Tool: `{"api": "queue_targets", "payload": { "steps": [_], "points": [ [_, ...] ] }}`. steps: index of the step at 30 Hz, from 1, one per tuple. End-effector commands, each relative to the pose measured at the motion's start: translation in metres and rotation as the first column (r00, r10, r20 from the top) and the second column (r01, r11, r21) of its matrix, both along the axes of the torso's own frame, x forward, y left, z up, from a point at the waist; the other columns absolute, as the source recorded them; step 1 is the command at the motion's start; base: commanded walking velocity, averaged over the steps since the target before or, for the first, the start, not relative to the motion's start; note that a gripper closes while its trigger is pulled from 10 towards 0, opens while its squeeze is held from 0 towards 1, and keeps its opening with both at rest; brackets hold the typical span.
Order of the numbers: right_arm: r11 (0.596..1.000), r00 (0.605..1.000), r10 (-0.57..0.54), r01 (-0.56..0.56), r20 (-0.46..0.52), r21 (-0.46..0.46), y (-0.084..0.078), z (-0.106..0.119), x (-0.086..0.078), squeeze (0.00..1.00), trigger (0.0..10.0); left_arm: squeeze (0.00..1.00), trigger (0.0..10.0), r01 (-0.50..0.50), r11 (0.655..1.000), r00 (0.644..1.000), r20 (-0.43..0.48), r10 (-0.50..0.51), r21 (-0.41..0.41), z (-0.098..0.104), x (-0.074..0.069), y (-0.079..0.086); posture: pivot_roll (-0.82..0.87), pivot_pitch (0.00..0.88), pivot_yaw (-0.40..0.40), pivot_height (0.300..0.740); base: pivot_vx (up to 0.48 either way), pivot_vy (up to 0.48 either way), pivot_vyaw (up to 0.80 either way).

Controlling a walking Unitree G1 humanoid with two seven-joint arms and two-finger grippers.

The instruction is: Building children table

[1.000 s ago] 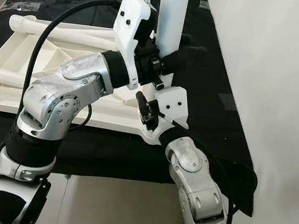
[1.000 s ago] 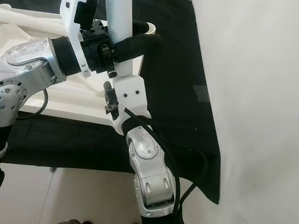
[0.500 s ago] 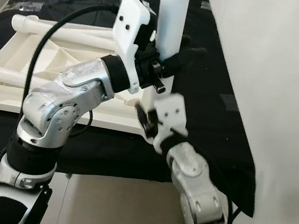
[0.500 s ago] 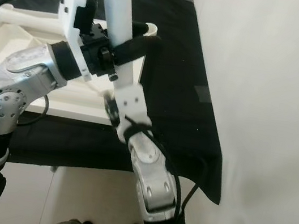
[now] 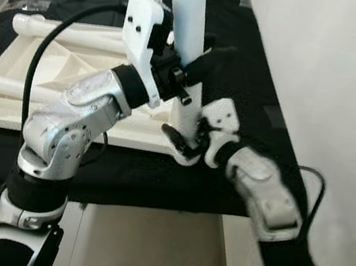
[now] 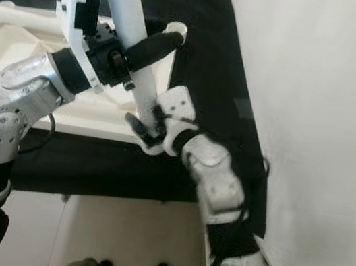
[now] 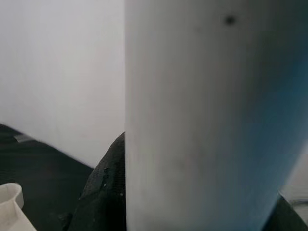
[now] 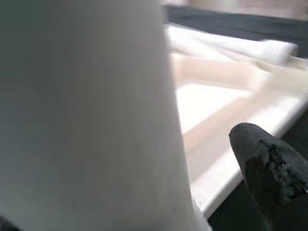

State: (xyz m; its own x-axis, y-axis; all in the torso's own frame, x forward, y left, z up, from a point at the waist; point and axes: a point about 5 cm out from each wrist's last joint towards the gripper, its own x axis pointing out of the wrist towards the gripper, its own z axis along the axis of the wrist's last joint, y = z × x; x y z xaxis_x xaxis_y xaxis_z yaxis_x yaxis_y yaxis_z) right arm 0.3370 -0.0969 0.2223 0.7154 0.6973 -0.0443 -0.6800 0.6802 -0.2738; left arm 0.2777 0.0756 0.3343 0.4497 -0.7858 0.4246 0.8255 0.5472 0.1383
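right now the white table leg (image 5: 186,25) stands nearly upright, tilted a little, at the near right corner of the upturned white tabletop (image 5: 49,87). the left gripper (image 5: 197,58) is clamped around the leg partway up, one black finger (image 5: 211,60) curling across its far side. lower down, the right gripper (image 5: 183,141) is at the leg's base, its fingers either side of it just above the corner; whether they press the leg i cannot tell. two more white legs (image 5: 65,32) lie across the tabletop. all of it rests on a black cloth (image 5: 254,84) over a surface, with a pale wall (image 5: 336,84) on the right.
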Motion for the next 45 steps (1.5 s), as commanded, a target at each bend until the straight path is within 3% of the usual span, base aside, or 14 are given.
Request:
{"api": "queue_targets", "payload": {
  "steps": [1, 7, 9, 10, 12, 16, 19, 21, 22, 24, 27, 28, 32, 45],
  "points": [
    [0.99, 0.99, 0.141, -0.141, 0.017, -0.018, 0.011, 0.006, 0.002, 0.0, 10.0, 0.0, 0.0, 0.158, 0.987, 0.987, -0.017, -0.158, 0.03, -0.008, -0.014, -0.023, 0.04, 0.19, 0.036, 0.74, 0.0, 0.0, 0.0],
    [0.957, 0.958, 0.288, -0.288, 0.01, -0.039, 0.014, 0.012, 0.005, 0.0, 10.0, 0.0, 0.0, 0.161, 0.987, 0.987, -0.021, -0.16, 0.027, -0.009, -0.014, -0.024, 0.04, 0.189, 0.036, 0.74, 0.0, 0.0, 0.0],
    [0.92, 0.923, 0.386, -0.385, 0.0, -0.068, 0.017, 0.015, 0.004, 0.0, 10.0, 0.0, 0.0, 0.161, 0.987, 0.987, -0.024, -0.16, 0.026, -0.01, -0.015, -0.024, 0.05, 0.193, 0.034, 0.74, 0.0, 0.0, 0.0],
    [0.92, 0.923, 0.386, -0.385, 0.0, -0.068, 0.017, 0.015, 0.004, 0.0, 10.0, 0.0, 0.0, 0.161, 0.987, 0.987, -0.024, -0.16, 0.026, -0.01, -0.015, -0.024, 0.05, 0.193, 0.034, 0.74, 0.0, 0.0, 0.0],
    [0.866, 0.868, 0.496, -0.494, 0.005, -0.083, 0.019, 0.025, 0.002, 0.0, 10.0, 0.0, 0.0, 0.163, 0.986, 0.986, -0.03, -0.163, 0.016, -0.01, -0.016, -0.023, 0.05, 0.189, 0.028, 0.74, 0.0, 0.0, 0.0],
    [0.848, 0.85, 0.527, -0.525, 0.009, -0.076, 0.02, 0.032, 0.004, 0.0, 10.0, 0.0, 0.0, 0.18, 0.983, 0.983, -0.035, -0.18, 0.016, -0.011, -0.016, -0.02, 0.04, 0.185, 0.024, 0.74, 0.0, 0.0, 0.0],
    [0.818, 0.822, 0.569, -0.568, -0.01, -0.088, 0.022, 0.032, 0.002, 0.0, 10.0, 0.0, 0.0, 0.242, 0.97, 0.97, -0.022, -0.241, 0.028, -0.011, -0.018, -0.017, 0.04, 0.179, 0.02, 0.74, 0.0, 0.0, 0.0],
    [0.77, 0.776, 0.629, -0.631, -0.048, -0.099, 0.024, 0.029, -0.003, 0.0, 10.0, 0.0, 0.0, 0.325, 0.944, 0.945, 0.002, -0.326, 0.058, -0.01, -0.02, -0.014, 0.04, 0.175, 0.02, 0.74, 0.0, 0.0, 0.0],
    [0.77, 0.776, 0.629, -0.631, -0.048, -0.099, 0.024, 0.029, -0.003, 0.0, 10.0, 0.0, 0.0, 0.325, 0.944, 0.945, 0.002, -0.326, 0.058, -0.01, -0.02, -0.014, 0.04, 0.175, 0.02, 0.74, 0.0, 0.0, 0.0],
    [0.732, 0.739, 0.669, -0.673, -0.079, -0.105, 0.026, 0.026, -0.008, 0.0, 10.0, 0.0, 0.0, 0.4, 0.913, 0.915, 0.029, -0.403, 0.075, -0.003, -0.02, -0.009, 0.04, 0.171, 0.019, 0.74, 0.0, 0.0, 0.0],
    [0.712, 0.719, 0.689, -0.695, -0.088, -0.096, 0.027, 0.025, -0.009, 0.0, 10.0, 0.0, 0.0, 0.457, 0.884, 0.885, 0.05, -0.463, 0.093, 0.002, -0.019, -0.008, 0.03, 0.168, 0.017, 0.74, 0.0, 0.0, 0.0],
    [0.706, 0.711, 0.698, -0.703, -0.086, -0.08, 0.028, 0.025, -0.009, 0.0, 0.0, 0.0, 0.0, 0.504, 0.852, 0.854, 0.064, -0.516, 0.143, 0.003, -0.018, -0.009, 0.03, 0.167, 0.017, 0.74, 0.0, 0.0, 0.0],
    [0.704, 0.708, 0.703, -0.707, -0.075, -0.067, 0.027, 0.026, -0.007, 0.0, 0.0, 0.0, 0.0, 0.56, 0.817, 0.815, 0.08, -0.573, 0.139, 0.008, -0.017, -0.012, 0.02, 0.158, 0.014, 0.74, 0.0, 0.0, 0.0],
    [0.713, 0.714, 0.7, -0.7, -0.02, -0.035, 0.031, 0.033, -0.006, 0.0, 0.0, 0.0, 0.0, 0.616, 0.766, 0.76, 0.117, -0.639, 0.185, 0.013, -0.01, -0.014, 0.01, 0.145, 0.021, 0.74, 0.0, 0.0, 0.0]
  ]
}}
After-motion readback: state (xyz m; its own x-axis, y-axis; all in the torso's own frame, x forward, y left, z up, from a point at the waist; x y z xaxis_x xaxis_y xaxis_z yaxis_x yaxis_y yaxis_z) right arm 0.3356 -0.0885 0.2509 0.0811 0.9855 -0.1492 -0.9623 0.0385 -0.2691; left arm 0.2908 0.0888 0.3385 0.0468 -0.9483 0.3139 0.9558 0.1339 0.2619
